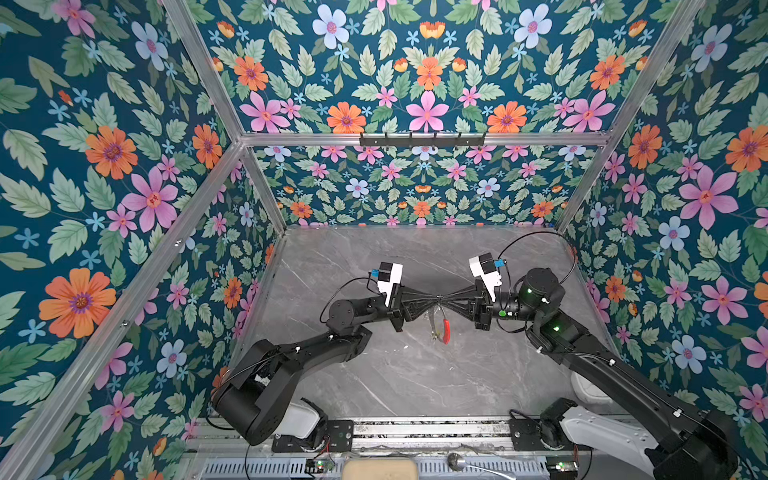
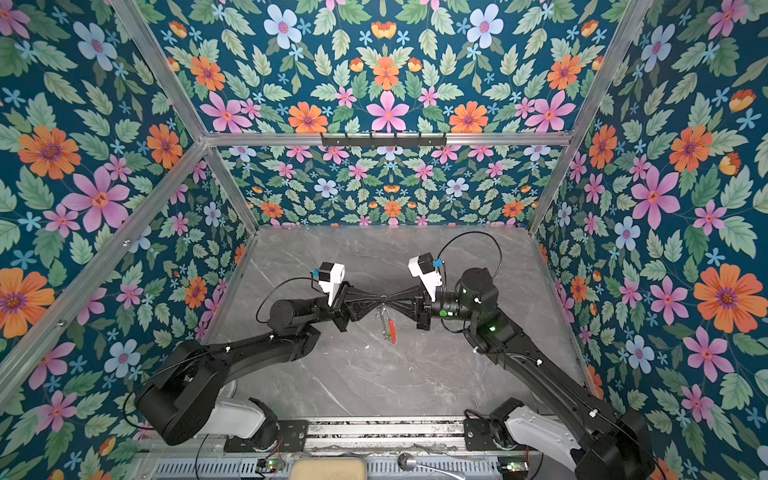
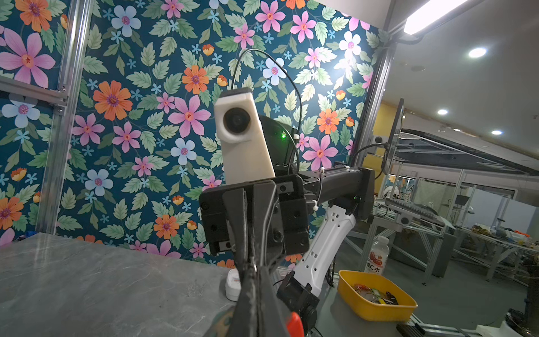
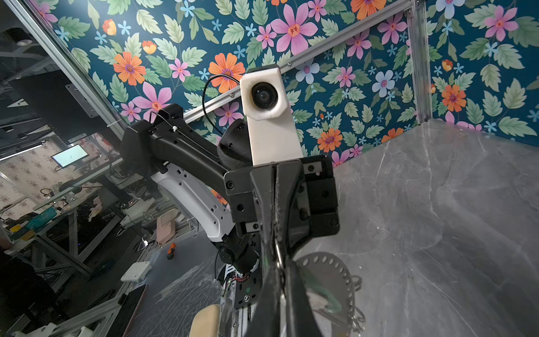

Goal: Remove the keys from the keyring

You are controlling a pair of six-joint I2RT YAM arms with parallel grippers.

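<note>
left gripper (image 1: pixel 434 298): jaws squeezed tight together. It's up in the air over the middle of the table (image 1: pixel 415 374) and pinching the top edge of the keyring (image 1: pixel 441 324).

right gripper (image 1: pixel 446 298): also closed all the way, nose to nose with the left one, tips basically touching. In the right wrist view a thin bit of wire sits right at the pinch. Honestly can't tell if it's actually caught between the fingers or just beside them.

keyring: hanging straight down from where the two tips meet, clear of the marble. In both top views the red section (image 2: pixel 392 330) is on the side nearer the right arm. From the right wrist it reads as a grey band with a row of holes (image 4: pixel 323 271).

small wire rings (image 4: pixel 357 319): a few dangle off the band's outer edge.

keys: can't pick them out for sure, too small and tangled in with the other metal bits.

yellow tray (image 3: pixel 373 312): sits off the table past the right arm's base, with some small colourful stuff inside.
</note>
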